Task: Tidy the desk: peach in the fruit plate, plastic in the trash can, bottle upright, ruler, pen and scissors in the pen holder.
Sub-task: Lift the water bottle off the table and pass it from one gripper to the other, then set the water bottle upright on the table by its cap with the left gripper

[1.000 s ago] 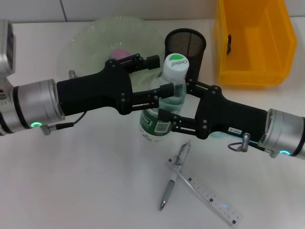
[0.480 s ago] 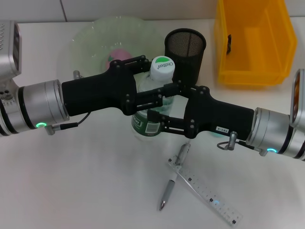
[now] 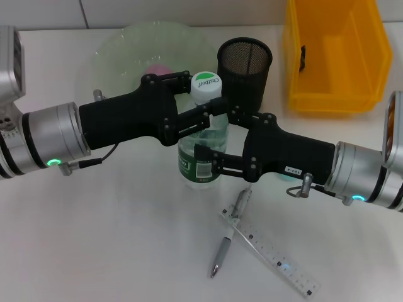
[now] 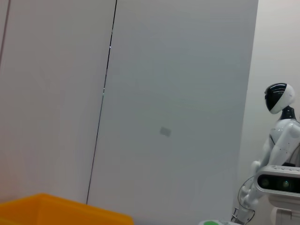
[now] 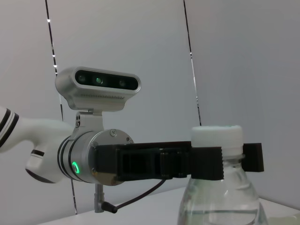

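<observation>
Bottle (image 3: 203,141) is standing close to upright at mid-desk, clear plastic with a green label and a white cap topped green, water showing inside. Left gripper is closing on it, and right gripper is open on the opposite side.

Desk (image 3: 113,251), white, is carrying everything.

Left gripper (image 3: 200,104) is reaching in with its black fingers pinching the bottle just under the cap; the right wrist view is showing a black finger bar lying straight across the neck beneath the white cap.

Right gripper (image 3: 214,141) is coming in lower, its fingers open at the bottle's body at about label height, one finger at the bottle's right side and the other across the label.

Trash can (image 3: 334,53), a yellow bin, is sitting well apart from the jaws, beyond the right arm, with a small dark item against its inner wall.

Fruit plate (image 3: 119,47), pale translucent green, is lying behind the left gripper, partly hidden by that arm.

Pen holder (image 3: 245,69), black mesh, is standing just behind the bottle and jaws.

Ruler (image 3: 277,258), clear, is lying flat on the near side of the right gripper, well below the jaws.

Pen (image 3: 228,236), silver, is lying crossed over the ruler's end nearest the jaws.

Peach (image 3: 157,68), pink, is showing in the plate just above the left gripper's body.
</observation>
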### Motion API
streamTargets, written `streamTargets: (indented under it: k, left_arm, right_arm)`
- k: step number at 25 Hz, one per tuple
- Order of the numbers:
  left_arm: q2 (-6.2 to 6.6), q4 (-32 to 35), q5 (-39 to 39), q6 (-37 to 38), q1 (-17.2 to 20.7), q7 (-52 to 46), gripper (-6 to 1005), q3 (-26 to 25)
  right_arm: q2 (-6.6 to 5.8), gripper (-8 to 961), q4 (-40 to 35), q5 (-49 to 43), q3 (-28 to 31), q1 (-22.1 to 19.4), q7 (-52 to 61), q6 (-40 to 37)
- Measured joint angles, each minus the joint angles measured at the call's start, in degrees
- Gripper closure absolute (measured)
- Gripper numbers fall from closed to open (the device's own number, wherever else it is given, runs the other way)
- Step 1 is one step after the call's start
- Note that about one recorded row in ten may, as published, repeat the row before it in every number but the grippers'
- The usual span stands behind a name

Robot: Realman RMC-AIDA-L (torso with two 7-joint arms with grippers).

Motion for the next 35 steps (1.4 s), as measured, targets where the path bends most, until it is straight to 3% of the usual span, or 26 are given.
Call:
streamTargets:
  k: [5, 11, 18, 24, 26, 31, 35]
  left_arm:
    - [0.29, -0.4, -3.6, 1.7, 0.7, 0.7, 548, -0.4]
    - [0.80, 1.1, -9.6, 7.5, 2.7, 0.5, 548, -0.5]
    - [0.96, 1.8, -13.5, 9.8, 4.2, -0.1, 548, -0.9]
    - [0.75, 0.7, -13.5, 3.8, 5.1, 2.7, 547, -1.0]
    - [0.63, -0.9, -13.5, 0.3, 5.2, 4.5, 547, -0.9]
    - [0.46, -4.3, -13.7, -6.7, 5.0, 8.3, 547, -1.1]
    - [0.43, -6.0, -15.1, -9.5, 4.8, 9.8, 547, -1.1]
  right_arm:
    - [0.00, 232, 0.6, 0.4, 0.5, -0.5, -0.9, 0.8]
    - [0.00, 237, 0.8, 0.4, 0.6, -2.4, -1.0, 5.0]
    - [-0.17, 242, 0.5, 1.4, 3.3, -5.6, -1.1, 4.5]
    - [-0.34, 457, -0.5, 2.1, 14.9, -11.5, -2.6, -2.4]
    - [-0.33, 489, 0.0, 2.1, 21.9, -13.9, -2.9, -4.7]
    - [-0.23, 488, 0.5, 2.1, 27.8, -15.5, -2.9, -5.0]
    - [-0.31, 488, 0.8, 2.1, 28.2, -15.6, -2.9, -4.4]
